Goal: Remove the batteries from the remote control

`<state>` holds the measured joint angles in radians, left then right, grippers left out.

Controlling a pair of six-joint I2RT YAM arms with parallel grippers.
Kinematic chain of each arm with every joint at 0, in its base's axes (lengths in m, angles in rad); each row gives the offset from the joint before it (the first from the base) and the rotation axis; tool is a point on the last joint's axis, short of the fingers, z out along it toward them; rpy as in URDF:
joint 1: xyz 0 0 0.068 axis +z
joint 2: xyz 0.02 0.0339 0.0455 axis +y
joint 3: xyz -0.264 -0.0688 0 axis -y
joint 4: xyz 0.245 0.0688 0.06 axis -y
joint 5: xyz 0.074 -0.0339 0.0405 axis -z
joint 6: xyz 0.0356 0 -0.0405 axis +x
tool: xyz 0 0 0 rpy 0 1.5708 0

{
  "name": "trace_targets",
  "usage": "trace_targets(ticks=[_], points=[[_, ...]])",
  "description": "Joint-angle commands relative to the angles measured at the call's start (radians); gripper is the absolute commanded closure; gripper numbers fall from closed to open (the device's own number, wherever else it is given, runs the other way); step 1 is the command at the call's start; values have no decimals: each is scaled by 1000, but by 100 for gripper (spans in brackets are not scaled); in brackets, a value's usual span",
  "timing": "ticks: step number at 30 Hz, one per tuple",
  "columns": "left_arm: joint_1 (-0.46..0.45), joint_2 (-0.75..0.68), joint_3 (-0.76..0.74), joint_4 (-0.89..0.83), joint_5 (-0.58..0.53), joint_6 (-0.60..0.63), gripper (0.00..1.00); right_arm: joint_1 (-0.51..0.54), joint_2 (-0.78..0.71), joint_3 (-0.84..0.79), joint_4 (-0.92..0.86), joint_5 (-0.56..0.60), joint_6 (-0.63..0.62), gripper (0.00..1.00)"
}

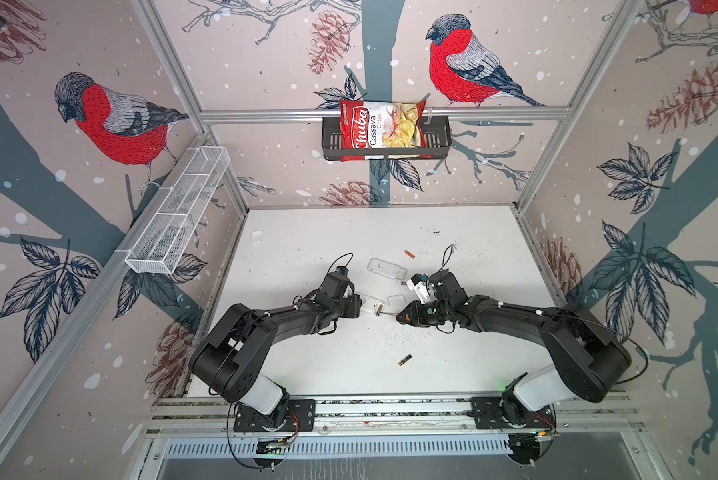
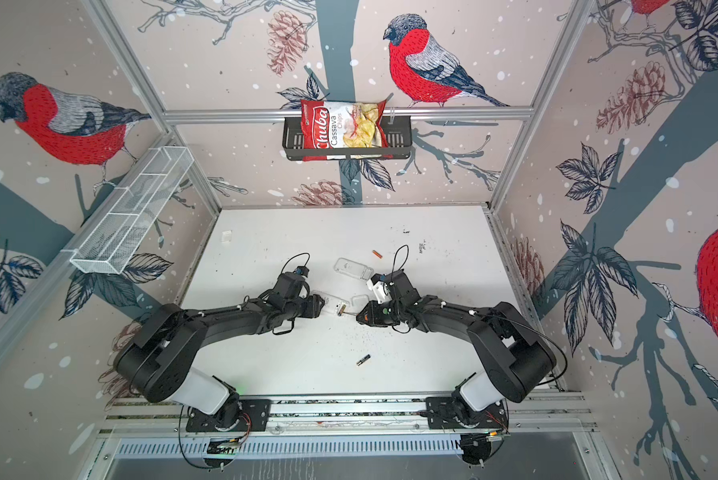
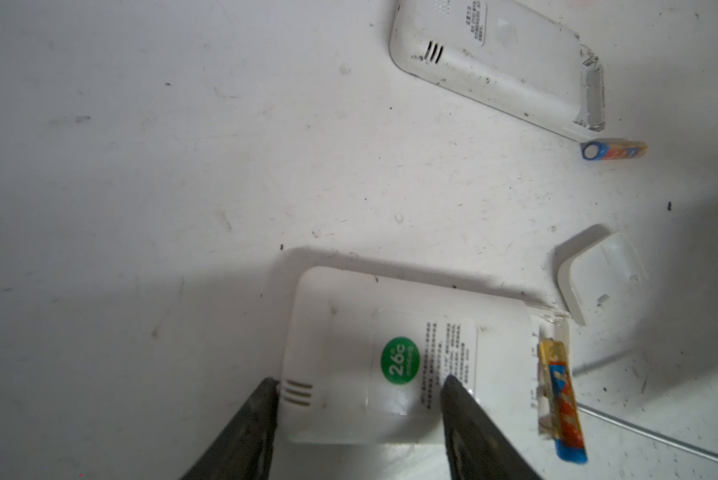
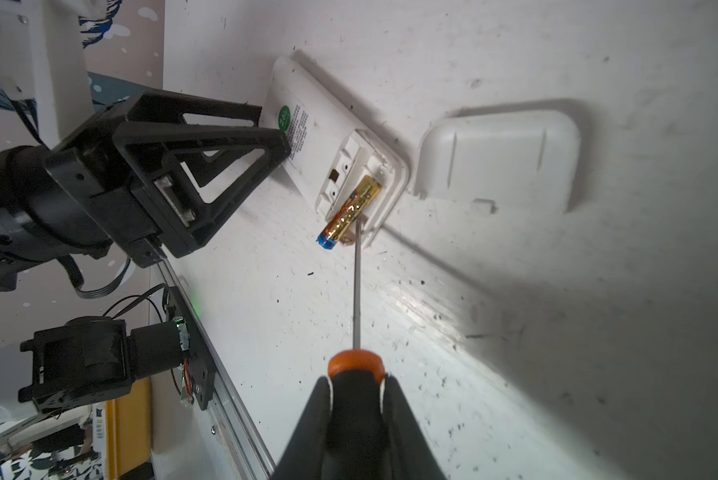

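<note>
Right gripper [image 4: 356, 380], clamped on the screwdriver [image 4: 356, 363], pries a battery [image 4: 351, 208] from the remote [image 4: 324, 124] pinned by the half-open left gripper [image 3: 360, 380]; next, lever it clear.

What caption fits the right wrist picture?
Right tool points a screwdriver at the gold battery sticking out of the remote.

- A red "Chuba Cassava Chips" bag [image 1: 380, 124] [image 2: 342, 124] is seen at upper centre in both top views, standing in a black wall basket [image 1: 436, 139] hung on the back rail.
- A white wire basket [image 1: 178, 216] is mounted on the side wall, left of centre.
- A small white piece [image 1: 257, 235] is lying on the white table [image 1: 307, 249], towards its upper left corner.
- Dark specks are scattered across the tabletop.
- A screwdriver [image 4: 356, 291] is seen at lower centre of the right wrist view: black handle, orange collar, thin metal shaft.
- The walls are papered with red-breasted birds [image 1: 116, 120], pine cones and leaves.
</note>
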<state>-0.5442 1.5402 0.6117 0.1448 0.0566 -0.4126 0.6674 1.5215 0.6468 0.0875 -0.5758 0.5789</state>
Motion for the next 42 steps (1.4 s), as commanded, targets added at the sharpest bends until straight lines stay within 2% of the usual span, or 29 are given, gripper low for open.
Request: trace_targets(ticks=[1, 17, 23, 30, 42], points=[[0, -2, -1, -2, 9, 10, 39, 0, 11, 7, 47, -21, 1, 100], [0, -15, -9, -1, 14, 9, 41, -28, 11, 19, 78, -22, 8, 100], [0, -23, -20, 7, 14, 4, 41, -25, 17, 22, 24, -15, -20, 100], [0, -25, -24, 13, 16, 0, 41, -8, 16, -24, 39, -17, -18, 100], [0, -35, -30, 7, 11, 1, 41, -8, 39, 32, 69, -28, -8, 100]])
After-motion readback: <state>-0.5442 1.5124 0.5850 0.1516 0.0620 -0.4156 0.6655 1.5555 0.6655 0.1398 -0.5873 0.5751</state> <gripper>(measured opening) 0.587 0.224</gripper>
